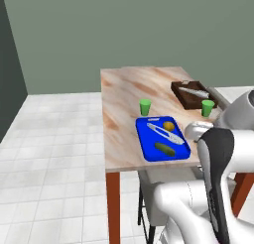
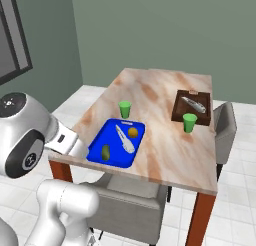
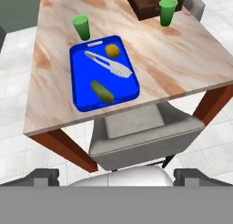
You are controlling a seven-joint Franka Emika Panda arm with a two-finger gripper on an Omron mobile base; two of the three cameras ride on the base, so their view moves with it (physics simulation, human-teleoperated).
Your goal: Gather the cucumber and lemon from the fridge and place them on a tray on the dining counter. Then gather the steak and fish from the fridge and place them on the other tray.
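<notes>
On the marble dining counter (image 1: 124, 89) lies a blue tray (image 3: 77, 82). It holds the dark green cucumber (image 3: 102, 91), the yellow lemon (image 3: 112, 50) and a pale silvery tongs-like thing (image 3: 109, 63). These also show as cucumber (image 1: 164, 149) and lemon (image 1: 169, 125). The other tray (image 1: 181, 96), dark brown, sits at the far right with silvery tongs (image 1: 194, 92) in it. My gripper (image 3: 117, 177) hovers open and empty short of the near counter edge, back from the blue tray. Steak and fridge are out of view.
Two green cups stand on the counter: one (image 3: 82, 26) just beyond the blue tray, one (image 3: 167, 11) beside the brown tray. A grey chair (image 3: 136, 132) is tucked under the near edge, another chair (image 2: 225, 125) at the right side. Red-brown table legs (image 1: 113, 203) stand below.
</notes>
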